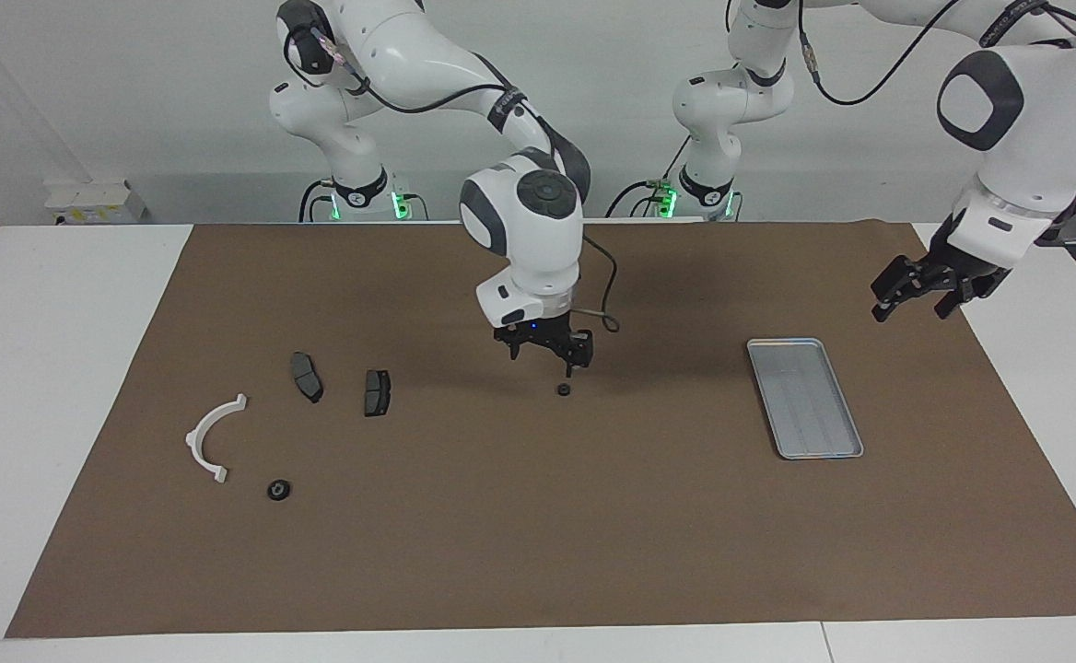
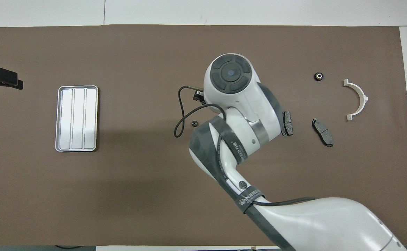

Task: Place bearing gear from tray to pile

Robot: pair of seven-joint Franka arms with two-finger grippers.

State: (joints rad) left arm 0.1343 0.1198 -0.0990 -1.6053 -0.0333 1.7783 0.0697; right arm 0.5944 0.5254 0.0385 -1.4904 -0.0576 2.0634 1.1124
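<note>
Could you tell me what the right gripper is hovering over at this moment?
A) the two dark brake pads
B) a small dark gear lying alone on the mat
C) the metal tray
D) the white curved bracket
B: in the facing view the right gripper, open, hangs just above the small dark gear lying mid-mat, between the brake pads and the tray, which holds nothing.

On the brown mat [image 1: 520, 552]: 1 metal tray [image 1: 805, 397], right of centre. 2 dark brake pads [image 1: 306, 377] [image 1: 377, 392] at centre left. 1 white curved bracket [image 1: 211, 438] at lower left. 2 small round black parts [image 1: 278, 490] [image 1: 563, 389]. 2 grippers [image 1: 545, 348] [image 1: 927, 293] show.
</note>
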